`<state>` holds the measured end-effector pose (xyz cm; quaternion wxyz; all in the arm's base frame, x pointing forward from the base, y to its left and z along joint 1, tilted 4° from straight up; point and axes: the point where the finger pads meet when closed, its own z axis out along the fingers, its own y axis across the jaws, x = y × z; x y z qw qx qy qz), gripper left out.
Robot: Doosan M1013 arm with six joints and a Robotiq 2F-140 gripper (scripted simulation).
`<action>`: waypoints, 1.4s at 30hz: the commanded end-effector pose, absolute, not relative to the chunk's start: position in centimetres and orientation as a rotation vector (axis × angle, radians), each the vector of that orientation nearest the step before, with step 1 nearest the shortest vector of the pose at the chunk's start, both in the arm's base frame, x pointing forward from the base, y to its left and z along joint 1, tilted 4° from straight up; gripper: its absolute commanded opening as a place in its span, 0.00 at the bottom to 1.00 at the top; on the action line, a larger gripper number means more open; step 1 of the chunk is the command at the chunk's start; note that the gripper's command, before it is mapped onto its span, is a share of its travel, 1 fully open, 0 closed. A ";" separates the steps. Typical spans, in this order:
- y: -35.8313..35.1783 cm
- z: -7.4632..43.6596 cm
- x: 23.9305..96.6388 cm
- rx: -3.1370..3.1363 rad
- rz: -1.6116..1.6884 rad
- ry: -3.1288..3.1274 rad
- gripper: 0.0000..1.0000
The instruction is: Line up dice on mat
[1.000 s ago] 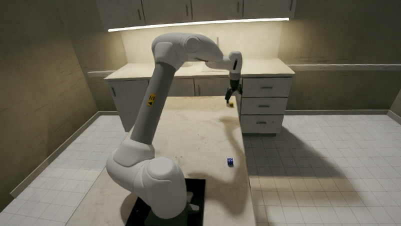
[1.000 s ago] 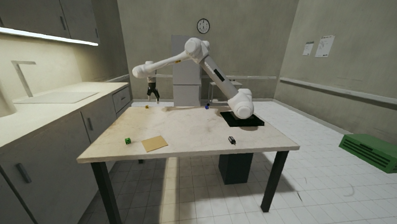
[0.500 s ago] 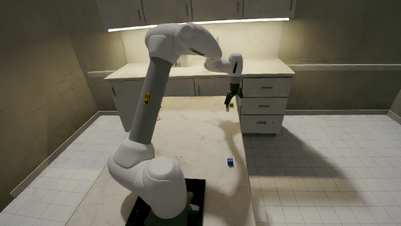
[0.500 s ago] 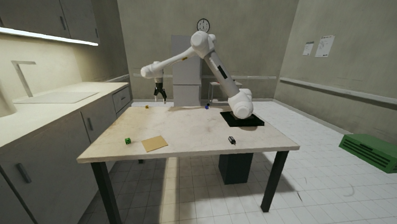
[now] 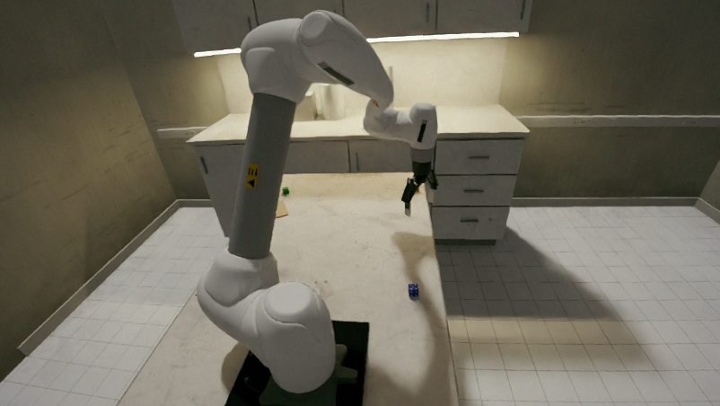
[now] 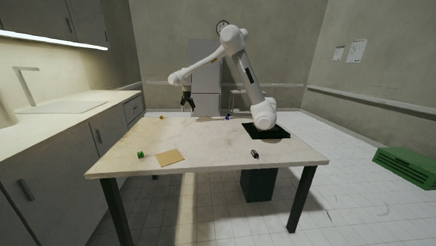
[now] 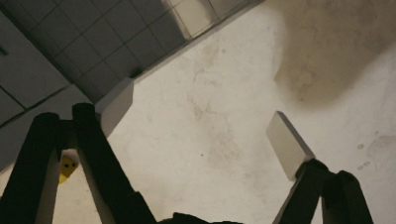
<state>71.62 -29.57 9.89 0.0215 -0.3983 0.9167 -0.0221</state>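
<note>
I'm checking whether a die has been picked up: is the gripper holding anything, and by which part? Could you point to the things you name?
Nothing is held: the gripper [image 5: 419,198] [image 6: 187,110] [image 7: 204,107] is open above the table [image 5: 353,242] [image 6: 207,137] [image 7: 198,164].

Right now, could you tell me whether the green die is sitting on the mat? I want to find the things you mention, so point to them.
No, the green die [image 5: 285,190] [image 6: 140,154] sits on the table beside the tan mat [image 5: 281,209] [image 6: 169,158].
</note>
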 end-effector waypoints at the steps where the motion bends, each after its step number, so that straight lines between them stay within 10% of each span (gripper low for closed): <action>1: -29.6 9.9 69.5 -1.234 -0.071 2.838 1.00; 42: -28.4 7.8 34.8 -1.234 -0.071 2.838 1.00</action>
